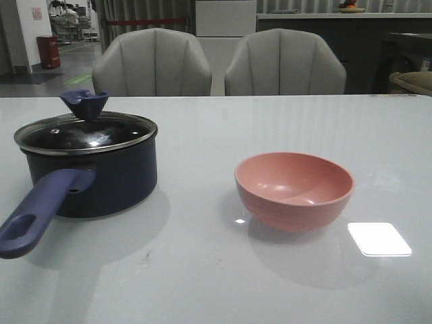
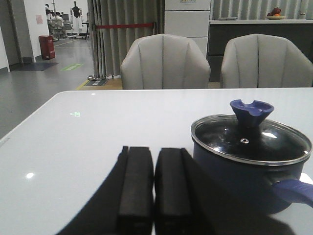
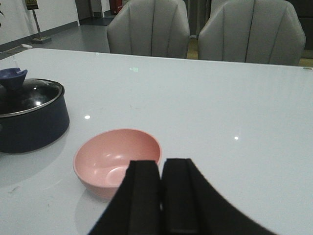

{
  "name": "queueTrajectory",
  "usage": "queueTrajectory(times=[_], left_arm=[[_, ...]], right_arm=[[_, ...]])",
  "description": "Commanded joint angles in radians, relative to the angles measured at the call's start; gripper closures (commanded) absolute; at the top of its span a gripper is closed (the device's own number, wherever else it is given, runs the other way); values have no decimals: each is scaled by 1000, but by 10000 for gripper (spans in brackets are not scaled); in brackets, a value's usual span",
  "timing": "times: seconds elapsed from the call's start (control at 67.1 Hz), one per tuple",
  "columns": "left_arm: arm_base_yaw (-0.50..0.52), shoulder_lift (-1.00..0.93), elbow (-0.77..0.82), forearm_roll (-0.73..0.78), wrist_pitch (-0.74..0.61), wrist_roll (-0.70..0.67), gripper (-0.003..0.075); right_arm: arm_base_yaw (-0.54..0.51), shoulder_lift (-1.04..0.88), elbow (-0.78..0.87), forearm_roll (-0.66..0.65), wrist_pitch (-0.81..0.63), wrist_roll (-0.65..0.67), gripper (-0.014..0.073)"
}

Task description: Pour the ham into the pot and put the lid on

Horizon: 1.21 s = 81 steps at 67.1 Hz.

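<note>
The dark navy pot (image 1: pixel 101 179) stands at the left of the table, its purple-blue handle (image 1: pixel 37 212) pointing to the front. The glass lid (image 1: pixel 84 131) with a blue knob (image 1: pixel 84 102) sits on it. The pot also shows in the left wrist view (image 2: pixel 244 171) and the right wrist view (image 3: pixel 32 122). No ham shows; the pink bowl (image 1: pixel 294 190) looks empty. My left gripper (image 2: pixel 154 152) is shut and empty, beside the pot. My right gripper (image 3: pixel 161 164) is shut and empty, near the bowl (image 3: pixel 117 159). Neither gripper shows in the front view.
Two grey chairs (image 1: pixel 152 64) (image 1: pixel 283 64) stand behind the table's far edge. A bright light patch (image 1: pixel 379 239) lies on the table at the front right of the bowl.
</note>
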Motion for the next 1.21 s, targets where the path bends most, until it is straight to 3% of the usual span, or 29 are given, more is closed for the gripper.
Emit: queueTrajectory(times=[0.0,0.089,0.253,0.432,0.611,1.192], left_arm=[[-6,-18,22,0,-83,-11,600],[-6,-18,22,0,-83,-11,600],[-6,-18,22,0,-83,-11,600],[-6,-18,22,0,-83,-11,600],[-6,-18,22,0,-83,-11,600],[-6,-18,22,0,-83,-11,599]], right_arm=[[1,11,-26,10,-69,-3,454],[1,11,-21,7,-74,-3,454],[-42,-6,38,-133,-162,9,454],[-143,-80,138,-279,-260,181,454],[-155,-140,195,-413,-263,350,454],[-155,-160,204,-437,-237,374,454]])
